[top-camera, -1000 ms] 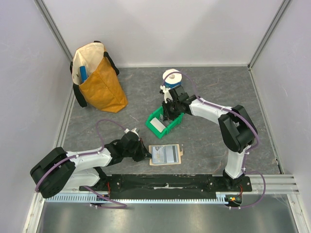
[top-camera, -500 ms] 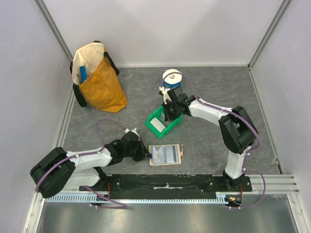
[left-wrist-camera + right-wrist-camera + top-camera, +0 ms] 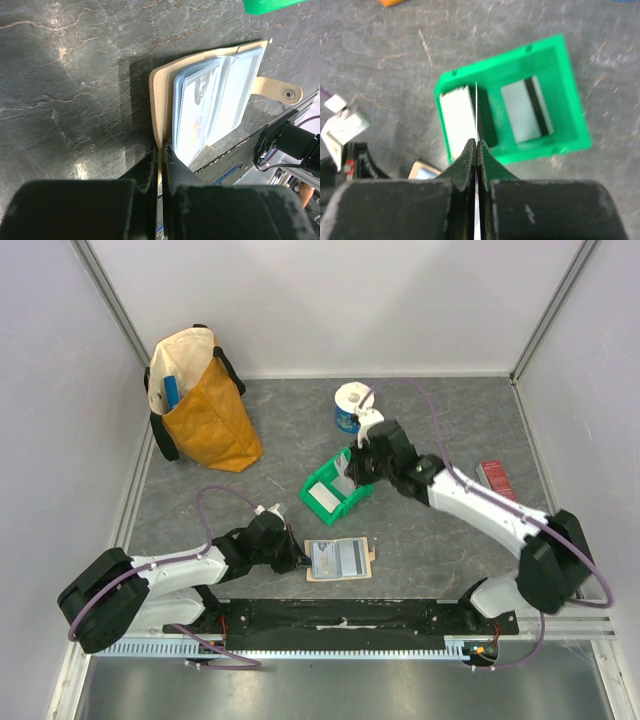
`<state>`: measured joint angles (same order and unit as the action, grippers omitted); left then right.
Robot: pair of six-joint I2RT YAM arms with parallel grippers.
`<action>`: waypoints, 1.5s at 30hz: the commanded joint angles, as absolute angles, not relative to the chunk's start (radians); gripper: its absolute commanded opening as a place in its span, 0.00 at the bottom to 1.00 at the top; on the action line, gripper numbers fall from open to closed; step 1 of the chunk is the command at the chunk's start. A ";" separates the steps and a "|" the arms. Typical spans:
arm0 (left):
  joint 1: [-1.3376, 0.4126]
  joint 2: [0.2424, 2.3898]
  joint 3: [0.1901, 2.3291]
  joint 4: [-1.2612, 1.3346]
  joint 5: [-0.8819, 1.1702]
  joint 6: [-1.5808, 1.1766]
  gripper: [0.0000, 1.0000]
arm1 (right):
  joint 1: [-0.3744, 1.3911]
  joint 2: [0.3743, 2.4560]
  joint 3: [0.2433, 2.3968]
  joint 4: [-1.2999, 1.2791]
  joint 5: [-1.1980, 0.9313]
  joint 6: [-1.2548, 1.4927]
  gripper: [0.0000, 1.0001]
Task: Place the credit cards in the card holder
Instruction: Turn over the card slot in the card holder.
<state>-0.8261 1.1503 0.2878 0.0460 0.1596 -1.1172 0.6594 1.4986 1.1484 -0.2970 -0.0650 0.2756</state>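
Left fingers (image 3: 165, 152) are clamped on the cover edge of the holder (image 3: 200, 110). The holder lies open on the surface (image 3: 75, 75), near the arm bases, with its clear pockets facing up. Right fingers (image 3: 472, 152) are pinched together on one card (image 3: 476, 115), which is seen edge-on above the green bin (image 3: 500, 62). Two more cards (image 3: 457, 117) lie inside the bin.
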 commanded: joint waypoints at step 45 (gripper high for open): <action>-0.824 1.046 0.304 0.021 0.189 -1.127 0.02 | 1.397 1.532 0.868 -0.158 0.817 1.016 0.00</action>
